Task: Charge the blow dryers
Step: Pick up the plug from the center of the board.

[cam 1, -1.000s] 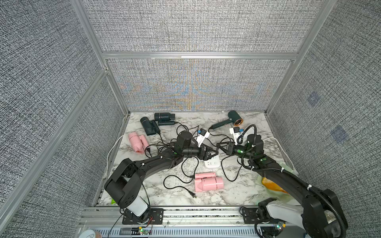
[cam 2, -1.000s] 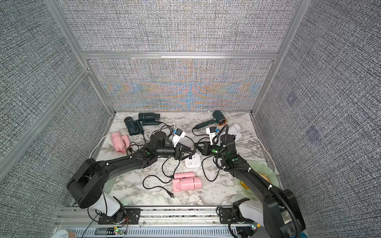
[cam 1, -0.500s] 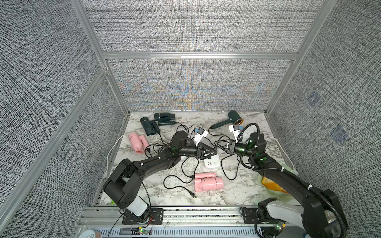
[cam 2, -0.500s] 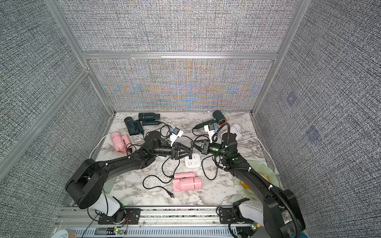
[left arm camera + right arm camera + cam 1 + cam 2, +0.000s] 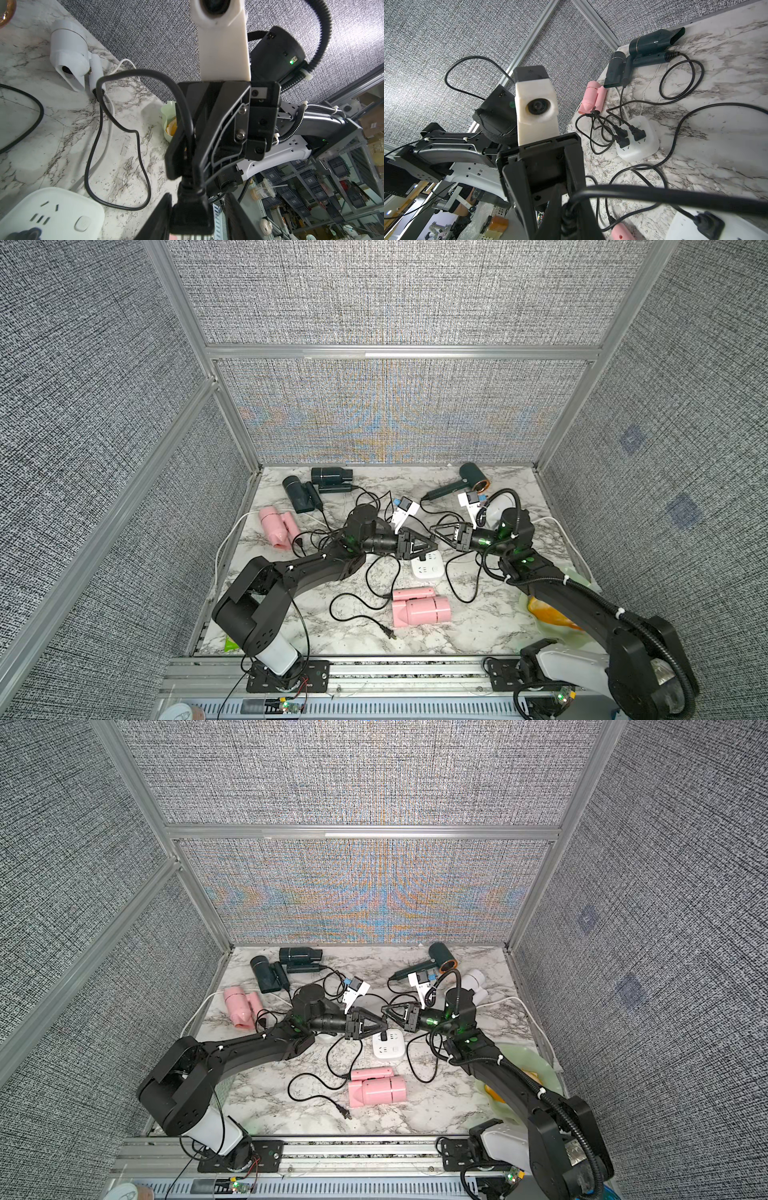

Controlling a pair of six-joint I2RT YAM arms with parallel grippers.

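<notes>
Both grippers meet tip to tip just above a white socket block in mid-table. My right gripper is shut on a black cord right behind its plug. My left gripper is open around that plug, one finger against it and a gap at the other. Blow dryers lie around: two dark ones at the back left, a copper-ringed one at the back right, a white one behind the right arm, and pink ones.
A second socket block with three plugs in it sits under the left arm. Black cords loop across the marble, with a loose plug near the front. A green dish sits under the right arm. Fabric walls close three sides.
The left gripper has stayed tip to tip with the right gripper, and its jaws have narrowed around the plug. The right gripper has kept its hold on the cord and shifted slightly left.
</notes>
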